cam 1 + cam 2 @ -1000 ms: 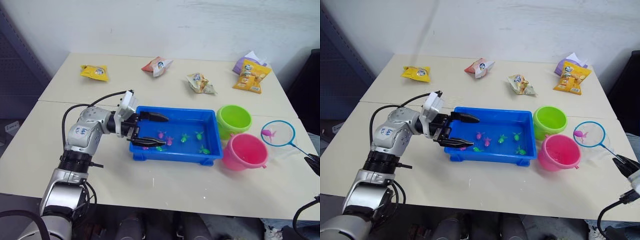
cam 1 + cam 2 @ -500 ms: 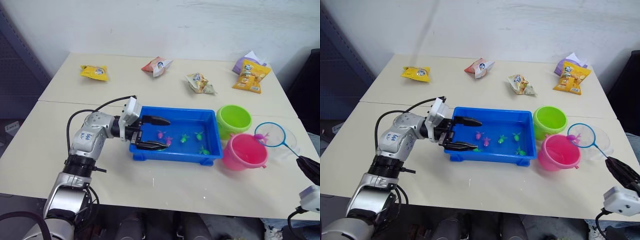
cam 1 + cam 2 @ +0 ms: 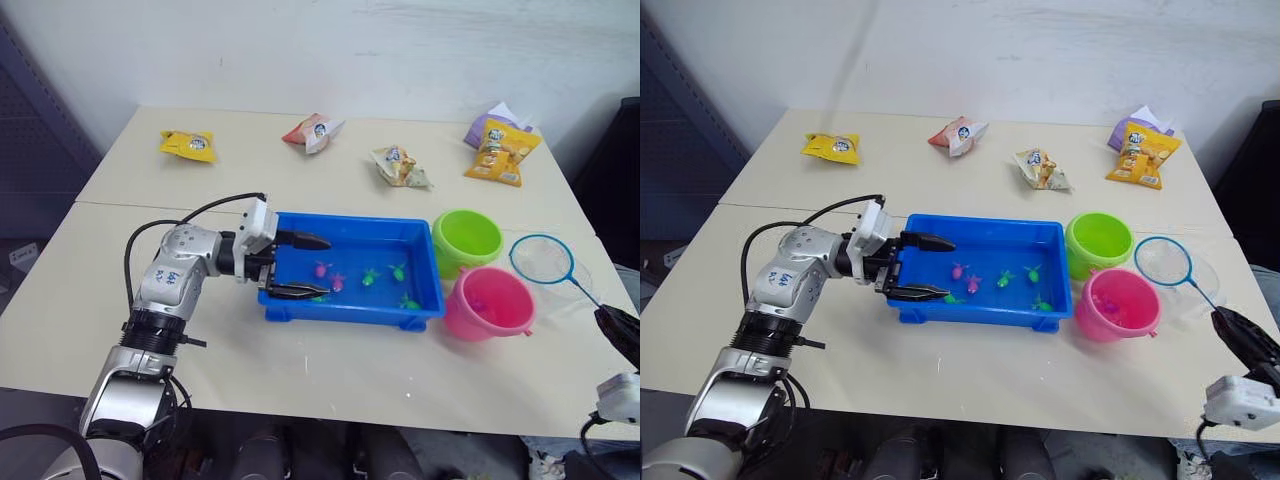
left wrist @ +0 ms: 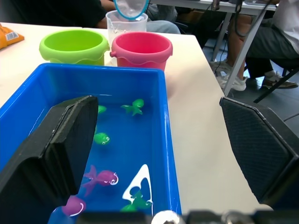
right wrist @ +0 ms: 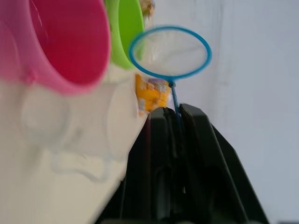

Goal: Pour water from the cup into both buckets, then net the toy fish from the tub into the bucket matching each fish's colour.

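The net is clamped by its handle in the right gripper, beside the pink bucket. The left gripper is spread wide across the blue tub rim.

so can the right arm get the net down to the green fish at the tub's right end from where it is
Probably yes. The net, gripped by the right gripper, hovers beyond the buckets; the tub is open on top, though the pink bucket stands between.

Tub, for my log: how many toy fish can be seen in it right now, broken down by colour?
Fish visible in the tub:
Green fish: 4
Magenta fish: 2
Total: 6
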Robot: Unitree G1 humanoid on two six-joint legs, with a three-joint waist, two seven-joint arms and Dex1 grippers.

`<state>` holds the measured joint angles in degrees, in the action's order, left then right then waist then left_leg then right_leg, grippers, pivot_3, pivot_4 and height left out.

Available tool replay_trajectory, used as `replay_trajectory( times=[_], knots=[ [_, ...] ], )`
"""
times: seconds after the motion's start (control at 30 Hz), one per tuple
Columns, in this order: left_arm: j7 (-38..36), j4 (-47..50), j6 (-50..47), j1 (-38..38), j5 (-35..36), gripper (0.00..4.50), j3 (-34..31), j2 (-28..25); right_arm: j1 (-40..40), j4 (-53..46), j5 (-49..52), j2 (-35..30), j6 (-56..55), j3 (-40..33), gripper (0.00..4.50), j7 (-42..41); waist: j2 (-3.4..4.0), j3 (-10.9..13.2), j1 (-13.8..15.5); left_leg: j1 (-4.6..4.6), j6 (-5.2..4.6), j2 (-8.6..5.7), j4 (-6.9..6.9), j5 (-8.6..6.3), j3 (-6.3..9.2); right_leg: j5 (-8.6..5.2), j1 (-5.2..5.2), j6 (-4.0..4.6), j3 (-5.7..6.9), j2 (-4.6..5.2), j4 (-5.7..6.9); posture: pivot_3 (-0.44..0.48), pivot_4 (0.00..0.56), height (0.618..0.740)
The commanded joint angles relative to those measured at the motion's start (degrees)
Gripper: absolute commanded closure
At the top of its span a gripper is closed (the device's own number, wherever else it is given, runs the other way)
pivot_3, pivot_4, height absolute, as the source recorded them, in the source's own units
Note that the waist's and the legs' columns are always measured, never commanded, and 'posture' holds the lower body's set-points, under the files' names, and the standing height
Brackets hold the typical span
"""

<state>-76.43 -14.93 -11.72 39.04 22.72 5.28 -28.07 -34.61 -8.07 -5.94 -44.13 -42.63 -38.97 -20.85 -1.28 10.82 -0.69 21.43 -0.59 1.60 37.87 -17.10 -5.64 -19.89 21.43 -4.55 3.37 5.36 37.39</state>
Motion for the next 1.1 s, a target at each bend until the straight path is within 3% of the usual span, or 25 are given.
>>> replay_trajectory(
  times=[0.03,0.1,0.17,0.33,0.43,0.6,0.83,1.1],
  knots=[
    [-0.9,-2.2,2.1,-0.9,1.0,0.02,-4.0,-2.9,-4.2,-14.3,29.7,-3.7,18.3,4.2,4.5,-10.0,0.01,0.0,-0.6,-0.05,-0.02,0.03,-0.01,-0.01,0.02,0.0,-0.03,0.0,-0.01,0.0,0.02,0.0,0.15,0.738],
    [-0.9,-3.8,2.7,-1.5,0.8,0.02,-5.4,-4.4,-5.9,-23.9,42.6,-9.0,31.3,5.6,4.5,-13.1,0.04,0.0,-1.0,-0.1,-0.06,0.06,-0.02,-0.03,0.07,0.0,-0.09,0.01,0.01,0.0,0.02,0.0,0.15,0.738],
    [-0.8,-4.7,3.5,-1.8,0.2,0.02,-6.0,-5.5,-3.3,-29.2,48.2,-13.6,40.3,6.9,4.5,-13.3,-0.05,0.0,-1.1,-0.15,-0.3,0.07,-0.04,-0.17,0.09,0.0,-0.11,0.02,-0.01,0.03,0.04,0.0,0.15,0.738],
    [-0.2,-4.4,3.7,-3.7,-0.2,0.02,-7.2,-8.1,15.2,-30.7,47.7,-24.9,60.4,19.4,4.5,-9.2,-0.09,0.0,-0.8,-0.06,-0.18,0.04,-0.02,-0.12,0.21,0.0,-0.06,0.02,0.13,0.09,-0.02,0.0,0.15,0.738],
    [-0.5,-4.7,3.5,-4.3,-1.5,0.02,-6.9,-9.9,30.0,-28.5,44.0,-24.0,67.2,30.8,4.5,-8.9,-0.18,0.1,-0.2,0.28,-0.13,0.03,0.0,-0.09,0.31,-0.02,0.17,0.06,0.29,0.13,-0.1,0.0,0.15,0.738],
    [-0.4,-4.7,3.3,-4.1,-2.1,0.02,-6.8,-11.0,46.5,-21.7,31.9,-19.0,71.0,46.5,4.5,-13.4,-0.12,0.1,0.3,0.69,-0.17,0.02,0.19,-0.11,0.35,0.02,0.37,-0.01,0.42,0.12,-0.27,0.0,0.15,0.738],
    [-0.1,-2.2,2.4,-5.1,-2.0,0.02,-6.9,-11.5,54.1,-17.8,22.1,-16.7,73.1,53.2,4.5,-19.0,-0.12,0.1,0.6,1.39,-0.24,-0.06,0.37,-0.08,0.29,0.05,1.05,-0.06,0.46,0.16,0.1,0.0,0.15,0.738],
    [1.0,0.8,0.7,-6.7,-1.5,0.02,-7.7,-11.9,58.3,-15.3,14.6,-14.6,72.5,56.3,4.5,-25.4,-0.12,0.1,0.3,1.39,-0.23,-0.04,0.43,-0.05,0.28,0.05,1.1,-0.06,0.46,0.13,0.1,0.0,0.15,0.738]
  ],
)
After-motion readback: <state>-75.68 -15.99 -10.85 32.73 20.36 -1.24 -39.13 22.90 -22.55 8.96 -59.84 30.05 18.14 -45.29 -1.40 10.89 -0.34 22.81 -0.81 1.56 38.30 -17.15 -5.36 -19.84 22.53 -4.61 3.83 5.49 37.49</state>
